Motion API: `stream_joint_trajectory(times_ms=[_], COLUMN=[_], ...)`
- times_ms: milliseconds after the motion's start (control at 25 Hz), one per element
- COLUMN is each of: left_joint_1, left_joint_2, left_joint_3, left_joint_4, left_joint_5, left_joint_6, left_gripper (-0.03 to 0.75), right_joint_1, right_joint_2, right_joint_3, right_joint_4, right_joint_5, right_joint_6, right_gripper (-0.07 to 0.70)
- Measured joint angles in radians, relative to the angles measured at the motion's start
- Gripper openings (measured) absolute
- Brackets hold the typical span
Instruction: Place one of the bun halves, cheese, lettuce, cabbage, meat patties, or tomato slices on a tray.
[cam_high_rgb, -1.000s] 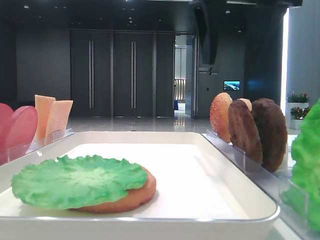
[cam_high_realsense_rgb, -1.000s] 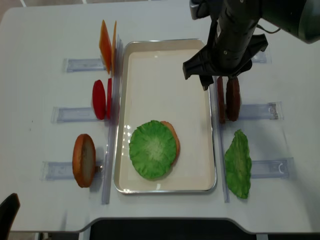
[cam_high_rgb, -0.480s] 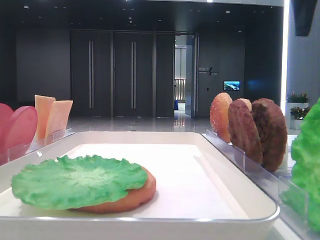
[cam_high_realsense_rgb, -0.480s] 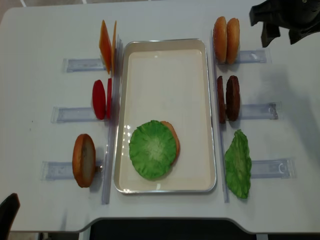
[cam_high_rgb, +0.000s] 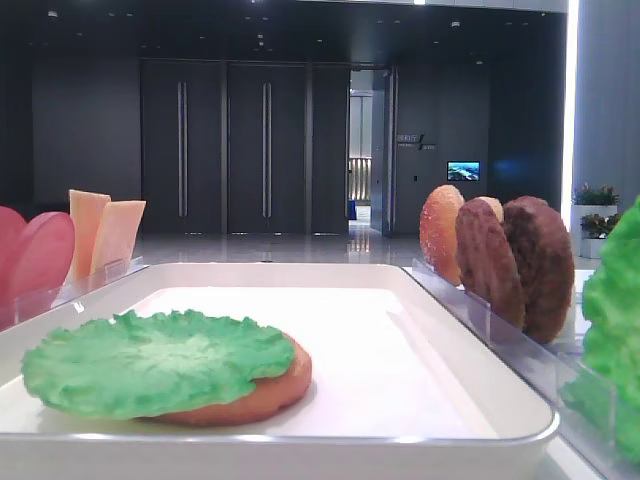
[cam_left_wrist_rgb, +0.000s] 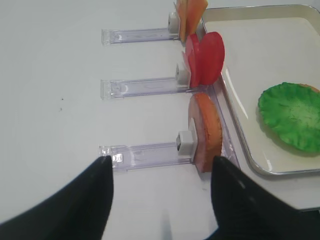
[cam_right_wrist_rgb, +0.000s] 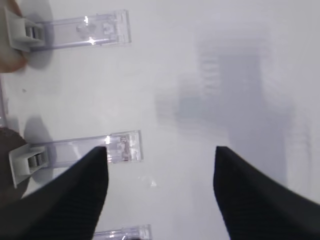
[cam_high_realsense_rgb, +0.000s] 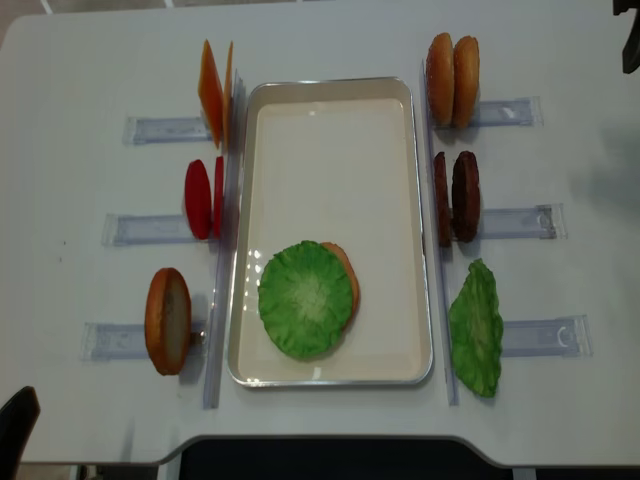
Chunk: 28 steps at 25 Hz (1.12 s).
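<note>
The white tray (cam_high_realsense_rgb: 330, 150) lies mid-table, and in it a lettuce (cam_high_realsense_rgb: 305, 298) leaf rests on a bun half (cam_high_realsense_rgb: 347, 275). To its left stand cheese (cam_high_realsense_rgb: 211, 92), tomato slices (cam_high_realsense_rgb: 198, 198) and another bun half (cam_high_realsense_rgb: 167, 320). To its right stand two bun halves (cam_high_realsense_rgb: 452, 80), meat patties (cam_high_realsense_rgb: 456, 196) and a second lettuce leaf (cam_high_realsense_rgb: 476, 328). Cabbage is out of view. My right gripper (cam_right_wrist_rgb: 161, 155) hangs open and empty over bare table, far right. My left gripper (cam_left_wrist_rgb: 161, 162) is open and empty, well short of the left bun half (cam_left_wrist_rgb: 207, 130).
Clear plastic holder rails (cam_high_realsense_rgb: 515, 222) stick out sideways from each food stack on both sides. In the right wrist view one rail's end (cam_right_wrist_rgb: 122, 146) lies beside the left finger. The table's front edge (cam_high_realsense_rgb: 320, 437) is close in front of the tray.
My right arm has pulled away from above the patties, up and to the right, almost out of the overhead view. Its jaws stayed open. No food moved.
</note>
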Motion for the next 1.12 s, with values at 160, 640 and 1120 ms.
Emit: stream_joint_trajectory(times_ms=[160,640,1120], left_joint_1=[0.000,0.000,0.000], left_joint_2=[0.000,0.000,0.000], left_joint_3=[0.000,0.000,0.000], left_joint_4=[0.000,0.000,0.000], left_joint_5=[0.000,0.000,0.000], left_joint_6=[0.000,0.000,0.000], left_gripper=[0.471,0.471,0.471], right_joint_1=[-0.013,-0.013,-0.013], right_joint_2=[-0.001,-0.255,-0.675], right_joint_3=[0.000,0.146,0.488], right_joint_4=[0.000,-0.003,-0.004], right_joint_5=[0.002,0.003,0.006], right_joint_6=[-0.025,-0.030,-0.017], right_gripper=[0.437,0.437,0.437])
